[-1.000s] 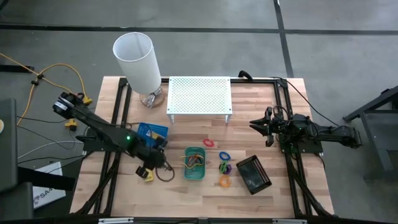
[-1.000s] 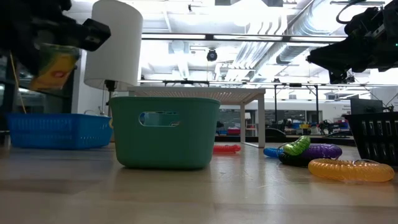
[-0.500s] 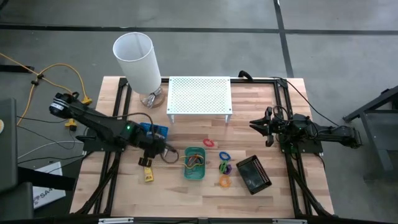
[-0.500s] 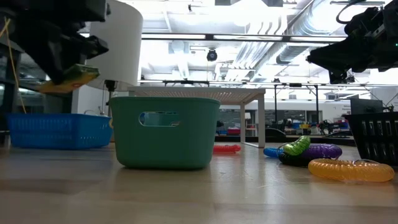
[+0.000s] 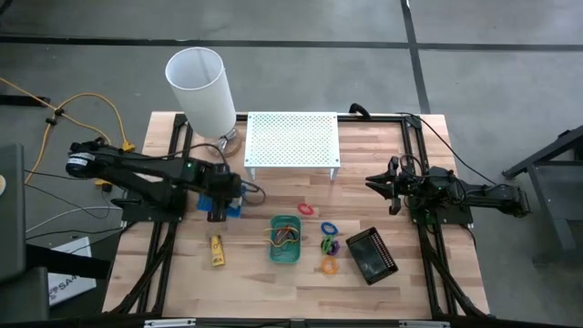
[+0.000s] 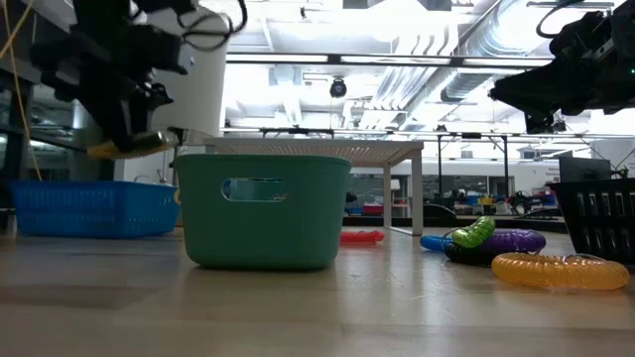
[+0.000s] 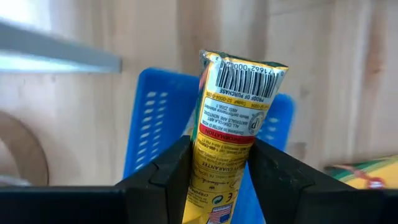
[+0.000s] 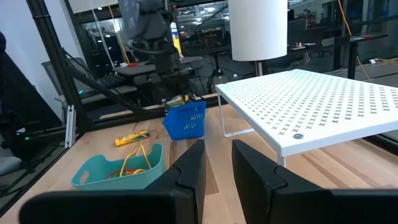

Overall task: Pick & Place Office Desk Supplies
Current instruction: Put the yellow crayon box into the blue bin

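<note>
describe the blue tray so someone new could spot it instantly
On the wooden table, look just in front of the white lamp. The blue tray sits under the left claw, the only blue slotted basket; the green tray holds bands.

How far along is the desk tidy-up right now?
Done: the green tray already holds some coloured bands. In hand: the left gripper is shut on a yellow packet, held over the blue tray. Left: another yellow packet lies on the table, and the rings lie loose by the black tray. The right gripper waits at the table's right side.
</note>
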`<action>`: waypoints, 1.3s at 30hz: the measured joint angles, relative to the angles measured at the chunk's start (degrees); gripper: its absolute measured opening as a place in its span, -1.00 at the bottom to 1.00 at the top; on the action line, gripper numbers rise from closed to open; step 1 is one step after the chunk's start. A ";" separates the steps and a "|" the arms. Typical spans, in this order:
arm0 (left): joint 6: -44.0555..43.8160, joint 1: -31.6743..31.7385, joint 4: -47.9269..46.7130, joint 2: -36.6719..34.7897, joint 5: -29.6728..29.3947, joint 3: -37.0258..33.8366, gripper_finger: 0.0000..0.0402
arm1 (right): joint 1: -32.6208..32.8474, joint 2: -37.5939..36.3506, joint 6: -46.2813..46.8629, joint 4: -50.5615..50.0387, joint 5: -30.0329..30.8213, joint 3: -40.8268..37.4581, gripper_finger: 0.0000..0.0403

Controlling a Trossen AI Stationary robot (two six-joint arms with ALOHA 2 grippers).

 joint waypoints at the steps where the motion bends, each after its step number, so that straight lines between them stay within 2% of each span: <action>1: 0.02 1.04 -0.01 0.04 0.00 -0.53 -0.27 | 0.02 -0.01 -0.01 0.00 0.00 0.01 -0.67; 13: 2.03 8.25 6.32 0.13 6.75 -7.90 -0.27 | 0.00 0.00 0.00 0.00 0.00 -0.01 -0.67; 23: 3.51 9.32 6.29 0.13 7.15 -8.18 -0.26 | 0.01 0.00 0.00 0.00 0.00 0.00 -0.67; 33: 4.06 9.30 6.27 0.13 7.15 -8.18 -0.06 | 0.02 0.01 -0.01 0.00 0.00 0.01 -0.67; 39: 4.08 9.30 6.27 0.13 7.17 -8.18 -0.03 | 0.00 -0.01 0.00 0.00 0.00 0.00 -0.67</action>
